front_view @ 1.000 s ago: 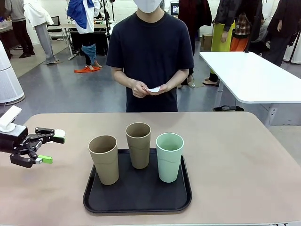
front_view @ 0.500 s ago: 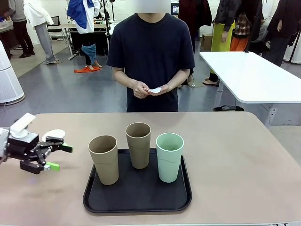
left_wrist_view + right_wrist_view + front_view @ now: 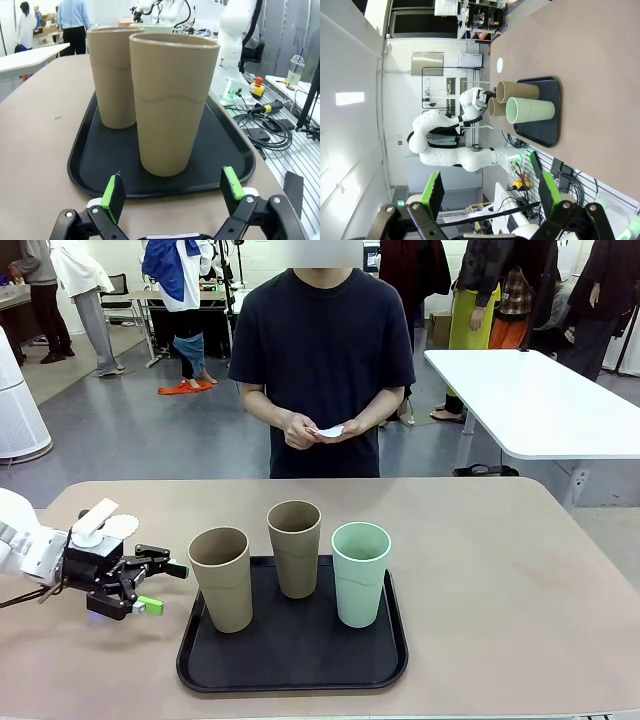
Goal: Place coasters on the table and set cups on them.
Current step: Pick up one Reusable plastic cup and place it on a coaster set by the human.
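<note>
One coaster lies flat at the left end of the table; near it my left gripper, fingers spread, faces the nearest tan cup on the black tray. That cup looks light, stiff and smooth, so I'd clasp it mid-wall. Bare tabletop lies further right; my right gripper hangs spread too

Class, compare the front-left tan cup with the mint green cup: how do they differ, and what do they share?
Colour: the front-left tan cup is brown, the mint green cup pale green. Place: the tan cup stands on the left side of the black tray, the mint green cup on its right. The open left gripper faces the tan cup; the mint green cup lies farther from it. Both stand upright, tapered, without handles.
</note>
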Available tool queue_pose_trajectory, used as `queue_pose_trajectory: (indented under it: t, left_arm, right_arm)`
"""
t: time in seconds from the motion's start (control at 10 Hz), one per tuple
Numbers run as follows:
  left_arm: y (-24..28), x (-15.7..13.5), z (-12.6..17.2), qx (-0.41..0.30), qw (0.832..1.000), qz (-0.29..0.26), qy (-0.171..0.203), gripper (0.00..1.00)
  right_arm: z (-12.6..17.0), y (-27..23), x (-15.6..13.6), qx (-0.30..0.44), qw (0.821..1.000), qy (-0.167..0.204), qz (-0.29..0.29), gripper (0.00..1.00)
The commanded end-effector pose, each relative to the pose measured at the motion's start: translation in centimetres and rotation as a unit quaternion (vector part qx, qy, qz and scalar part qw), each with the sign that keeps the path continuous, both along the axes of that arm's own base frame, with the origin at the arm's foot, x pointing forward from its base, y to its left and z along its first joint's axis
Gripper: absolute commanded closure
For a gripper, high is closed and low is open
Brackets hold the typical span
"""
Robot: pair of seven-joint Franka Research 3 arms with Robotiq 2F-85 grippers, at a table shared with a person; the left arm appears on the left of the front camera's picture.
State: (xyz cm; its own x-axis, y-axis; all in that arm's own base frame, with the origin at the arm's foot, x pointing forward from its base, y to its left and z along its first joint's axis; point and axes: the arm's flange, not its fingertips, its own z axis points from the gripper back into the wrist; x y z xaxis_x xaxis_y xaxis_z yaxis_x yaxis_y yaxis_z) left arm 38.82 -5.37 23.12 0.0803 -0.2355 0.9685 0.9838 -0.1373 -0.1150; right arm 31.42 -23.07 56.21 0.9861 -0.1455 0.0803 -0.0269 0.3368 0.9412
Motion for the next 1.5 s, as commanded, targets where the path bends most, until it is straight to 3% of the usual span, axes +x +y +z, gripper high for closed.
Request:
queue_pose_trajectory:
  t: [0.0, 0.4, 1.4]
  left_arm:
    - [-0.2, -0.6, 0.6, -0.026, 0.999, -0.005, -0.032, 0.0]
    - [-2.3, -1.7, 0.6, -0.038, 0.998, -0.032, -0.05, 0.0]
    - [-5.7, 1.4, -0.5, -0.04, 0.998, -0.028, -0.051, 0.0]
  right_arm:
    - [-0.1, 0.0, 0.1, 0.0, 1.0, -0.007, 0.0, 0.0]
    - [-0.1, 0.0, 0.1, 0.0, 1.0, -0.007, 0.0, 0.0]
    - [-0.1, 0.0, 0.1, 0.0, 1.0, -0.007, 0.0, 0.0]
